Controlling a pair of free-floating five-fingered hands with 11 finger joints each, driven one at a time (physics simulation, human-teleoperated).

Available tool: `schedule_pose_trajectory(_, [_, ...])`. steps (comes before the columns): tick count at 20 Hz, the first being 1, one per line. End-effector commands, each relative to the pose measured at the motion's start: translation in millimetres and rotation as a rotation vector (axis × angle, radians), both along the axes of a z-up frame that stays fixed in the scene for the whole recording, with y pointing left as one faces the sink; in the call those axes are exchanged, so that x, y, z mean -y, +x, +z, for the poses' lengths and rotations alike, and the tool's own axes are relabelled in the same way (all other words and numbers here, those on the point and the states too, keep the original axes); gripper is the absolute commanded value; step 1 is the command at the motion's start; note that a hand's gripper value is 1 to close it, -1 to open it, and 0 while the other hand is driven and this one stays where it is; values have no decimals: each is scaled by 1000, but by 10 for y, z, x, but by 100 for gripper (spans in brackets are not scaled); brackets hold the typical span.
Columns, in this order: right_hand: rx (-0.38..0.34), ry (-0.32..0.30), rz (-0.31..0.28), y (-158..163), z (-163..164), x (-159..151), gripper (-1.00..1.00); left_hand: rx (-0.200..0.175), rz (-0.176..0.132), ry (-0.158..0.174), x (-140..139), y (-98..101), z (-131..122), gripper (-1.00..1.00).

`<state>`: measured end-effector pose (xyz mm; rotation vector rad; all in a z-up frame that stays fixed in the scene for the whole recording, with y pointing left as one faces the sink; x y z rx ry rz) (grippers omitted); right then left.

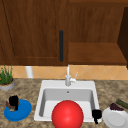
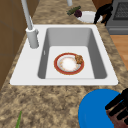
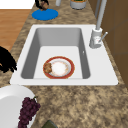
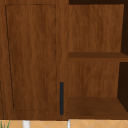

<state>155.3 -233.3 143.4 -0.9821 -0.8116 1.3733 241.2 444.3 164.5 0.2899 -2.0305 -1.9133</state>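
White sink (image 1: pixel 41 100) at frame centre, faucet (image 1: pixel 68 77) behind it; red-rimmed plate (image 2: pixel 68 63) on its floor; potted plant (image 1: pixel 6 78) at left; wooden cabinet (image 4: pixel 32 57) above, dark handle (image 4: pixel 61 98).

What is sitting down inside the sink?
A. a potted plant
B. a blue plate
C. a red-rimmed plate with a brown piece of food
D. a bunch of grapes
C: the red-rimmed plate lies on the floor of the sink, with the brown piece of food on its edge.
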Motion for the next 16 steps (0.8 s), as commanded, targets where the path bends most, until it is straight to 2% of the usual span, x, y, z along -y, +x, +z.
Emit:
schedule_pose_trajectory(1, [0, 0, 0, 0, 0, 0, 0, -40, -28, 0, 110, 138, 262, 100])
schedule_pose_trajectory(6, [0, 0, 0, 0, 0, 0, 0, -41, -19, 3, 337, 208, 577, 100])
schedule_pose_trajectory(8, [0, 0, 0, 0, 0, 0, 0, -12, -30, -4, 471, 209, 612, 100])
schedule_pose_trajectory(10, [0, 0, 0, 0, 0, 0, 0, -6, 0, -3, 645, 240, 622, 100])
schedule_pose_trajectory(11, [0, 0, 0, 0, 0, 0, 0, 0, 0, -5, 710, 226, 658, 100])
schedule_pose_trajectory(13, [0, 0, 0, 0, 0, 0, 0, 6, -5, -7, 849, 214, 701, 100])
schedule_pose_trajectory(16, [0, 0, 0, 0, 0, 0, 0, 14, -28, -11, 1041, 215, 740, 100])
